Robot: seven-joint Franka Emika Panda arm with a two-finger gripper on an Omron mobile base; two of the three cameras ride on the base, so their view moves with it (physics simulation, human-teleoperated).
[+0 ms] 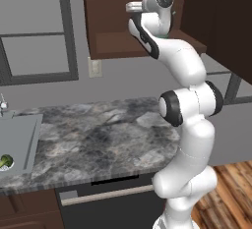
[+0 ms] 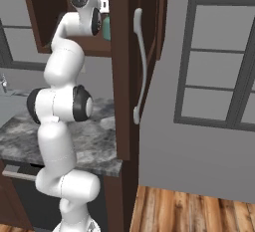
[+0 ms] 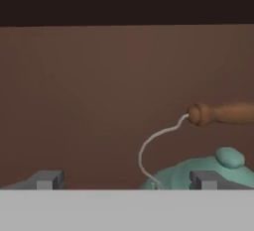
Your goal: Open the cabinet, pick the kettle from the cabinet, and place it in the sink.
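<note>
The cabinet [image 2: 124, 66] is standing open as the arm is reaching inside, its pincer [image 3: 124, 180] spread wide and holding nothing. The teal kettle [image 3: 203, 173] is sitting on the cabinet shelf, just ahead and toward the pincer's right fingertip [image 3: 204, 179], its wooden grip [image 3: 223, 114] lying crosswise.

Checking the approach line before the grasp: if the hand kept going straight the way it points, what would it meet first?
Probably the kettle: its teal body sits low and right between the open hand's fingertips, though off-centre. Straight down the middle, the way looks free to the cabinet's brown back wall. Depth is hard to judge.
</note>
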